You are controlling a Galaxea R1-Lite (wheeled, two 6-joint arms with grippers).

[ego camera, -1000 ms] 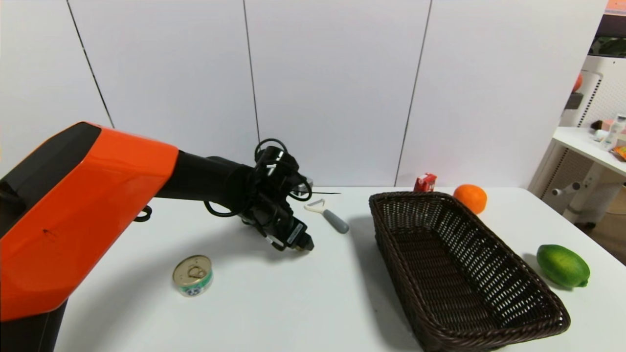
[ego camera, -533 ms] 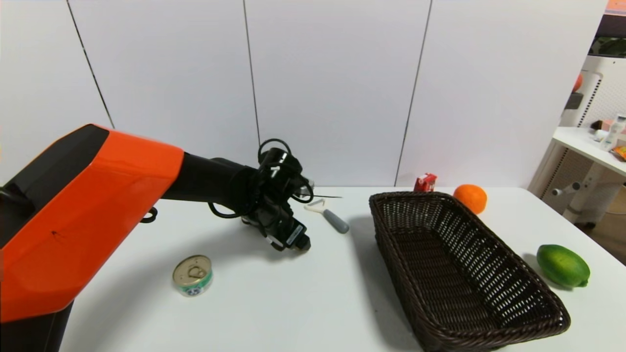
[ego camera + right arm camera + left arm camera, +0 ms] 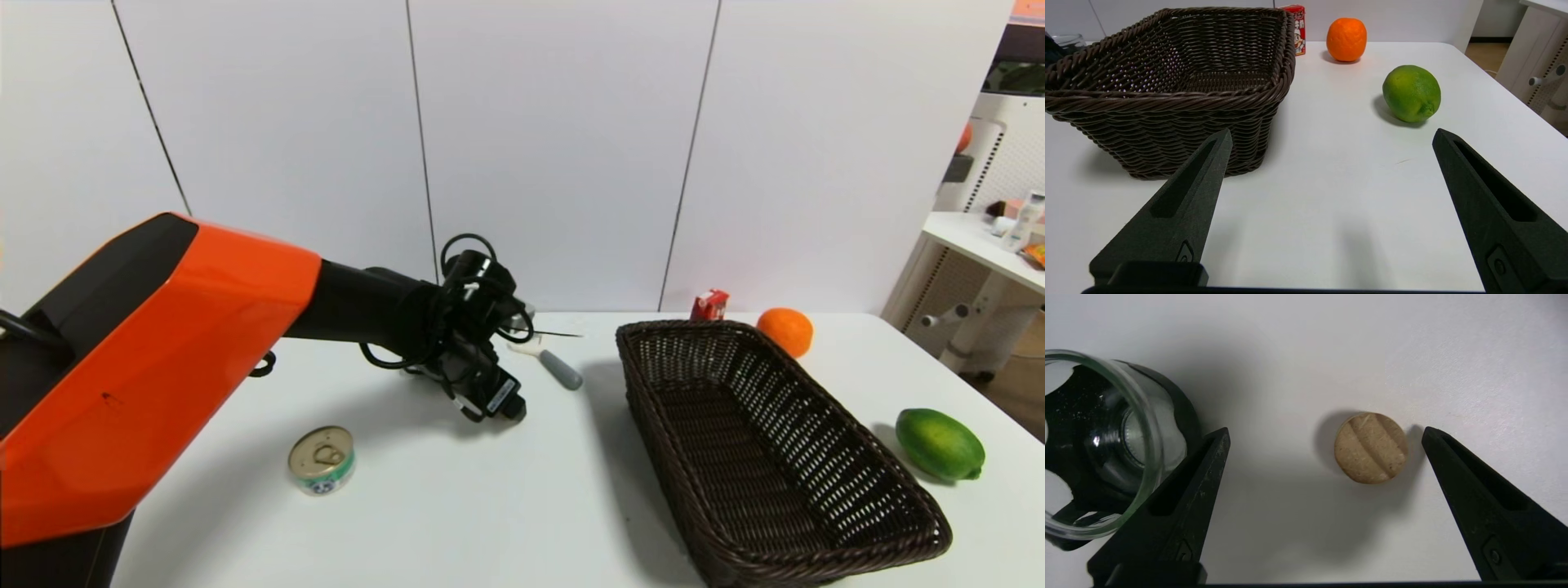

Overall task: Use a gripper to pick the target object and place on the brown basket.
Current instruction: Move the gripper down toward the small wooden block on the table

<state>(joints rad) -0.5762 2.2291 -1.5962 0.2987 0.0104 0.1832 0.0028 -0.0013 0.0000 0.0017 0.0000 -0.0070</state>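
On the table left of the brown basket (image 3: 767,441), the left gripper (image 3: 1327,437) hangs with fingers apart around the target object (image 3: 1370,447), not yet grabbed; the basket looks empty. The right gripper (image 3: 1331,143) waits open.

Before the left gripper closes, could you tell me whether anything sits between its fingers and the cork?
Nothing visible does. In the left wrist view the cork lies on bare table between the open left gripper fingers, nearer one fingertip. A glass jar stands just outside the other finger, not in the gap.
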